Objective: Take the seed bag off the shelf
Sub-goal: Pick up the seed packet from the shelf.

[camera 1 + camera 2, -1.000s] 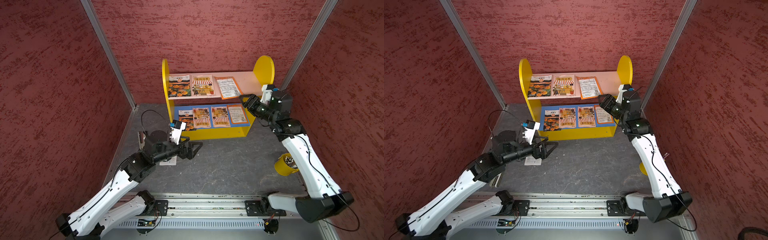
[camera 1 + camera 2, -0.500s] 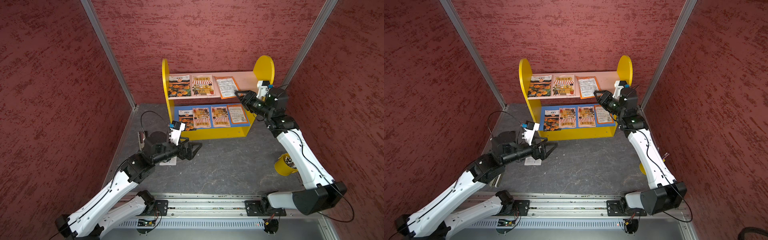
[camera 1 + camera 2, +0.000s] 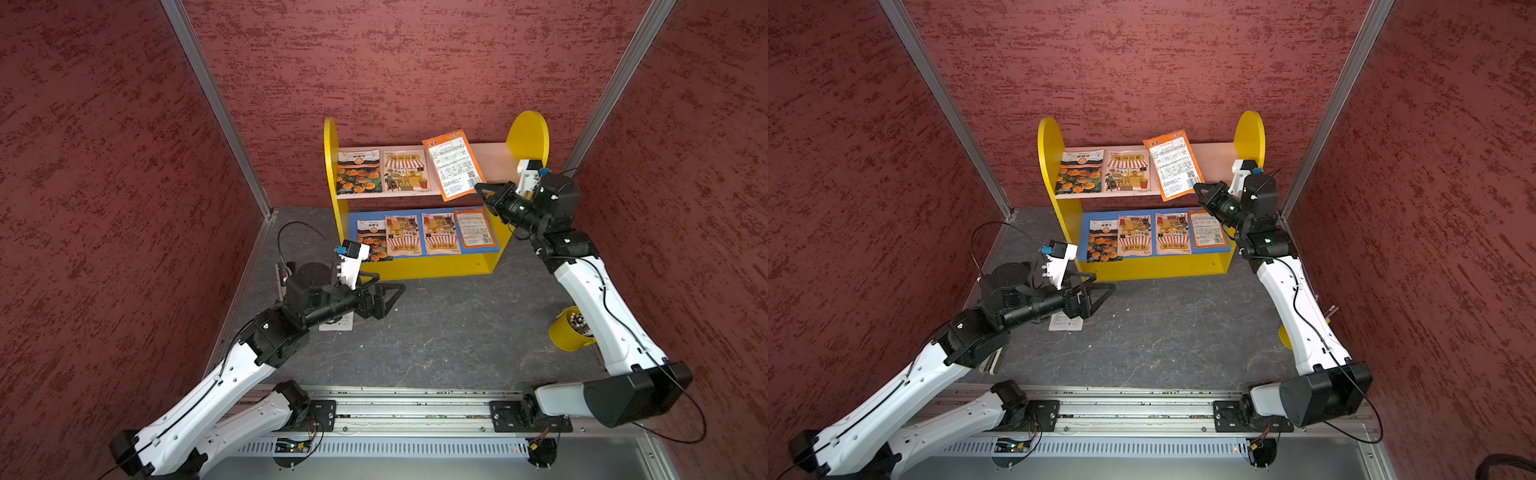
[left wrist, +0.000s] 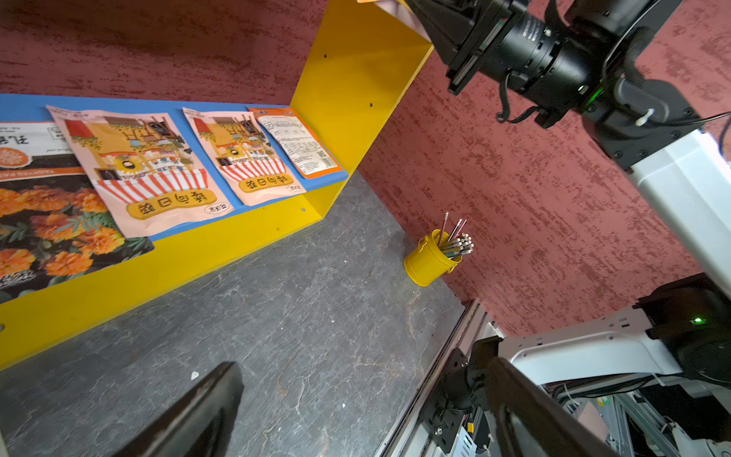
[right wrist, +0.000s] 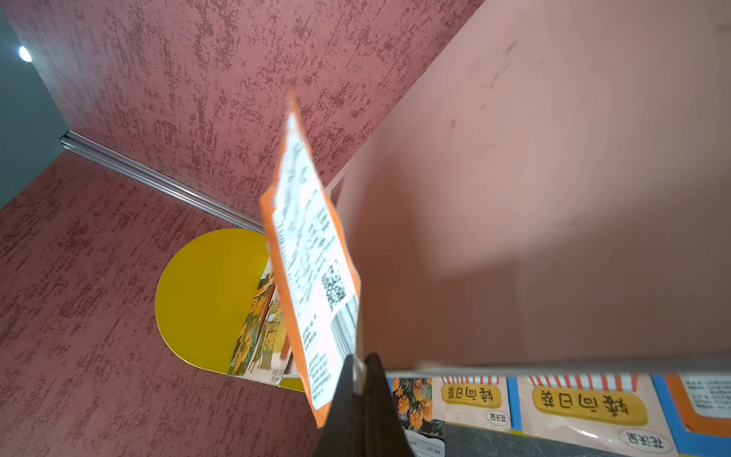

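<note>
Right claw [image 3: 480, 189] pinching a flat orange seed bag [image 3: 453, 164] at a small yellow shelf [image 3: 528, 133] with round-topped sides.
The thin bag, which has a white label panel with fine print and a QR code, is clamped by its lower corner. It tilts up off the pale pink upper board [image 3: 494, 160] and overhangs the front edge. Other flat packets [image 3: 403, 170] show marigolds or a striped-awning shop with Chinese characters. The left claw [image 3: 388, 282] gapes wide and empty above the grey stone-patterned counter [image 3: 436, 340].

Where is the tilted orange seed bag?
In a top view, the orange seed bag tilts over the pink upper board, right of the shopfront bag, corner in the right gripper.
</note>
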